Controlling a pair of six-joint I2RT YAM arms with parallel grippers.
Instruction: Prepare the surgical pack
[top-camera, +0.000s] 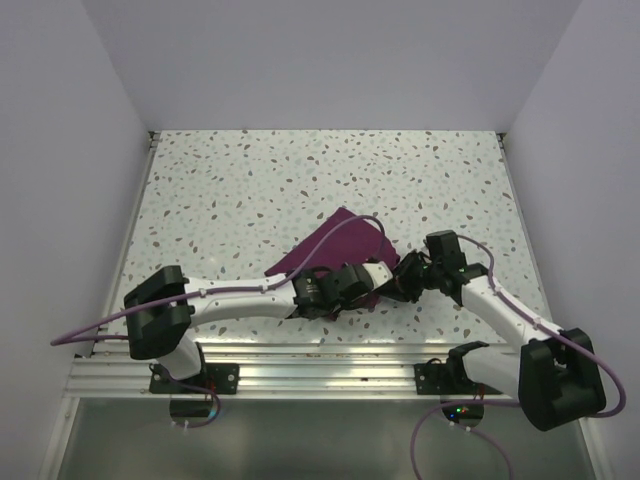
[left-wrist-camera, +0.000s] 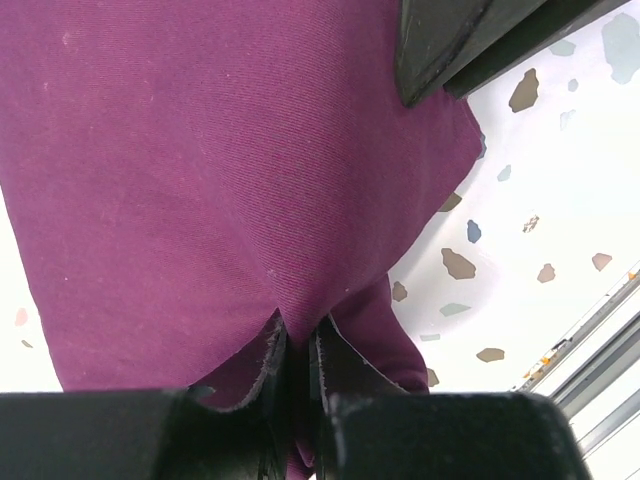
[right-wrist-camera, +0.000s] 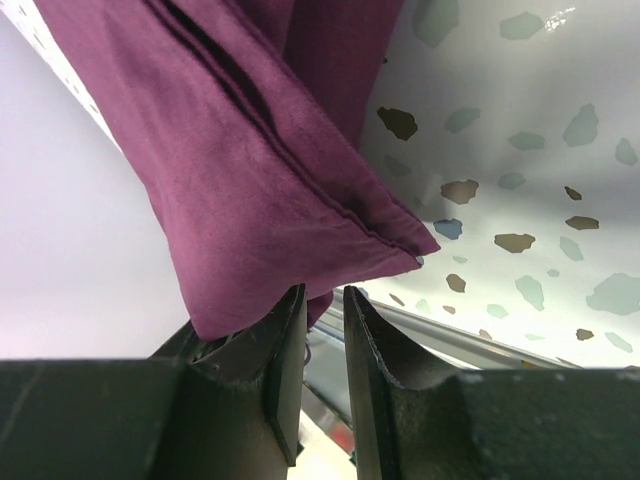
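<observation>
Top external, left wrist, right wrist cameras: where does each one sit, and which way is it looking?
Top external: above and behind, looking down on the table, the purple cloth, the left arm and the right arm.
Left wrist: on the left arm, looking along the left gripper, shut on the purple cloth.
Right wrist: on the right arm, looking past the right gripper at the cloth's folded edge.
Shared: both wrist views show the cloth and speckled table.

tbl (top-camera: 250, 180): white speckled top | on it: folded maroon cloth (top-camera: 345, 245) | pos: front-ctr, near edge
</observation>
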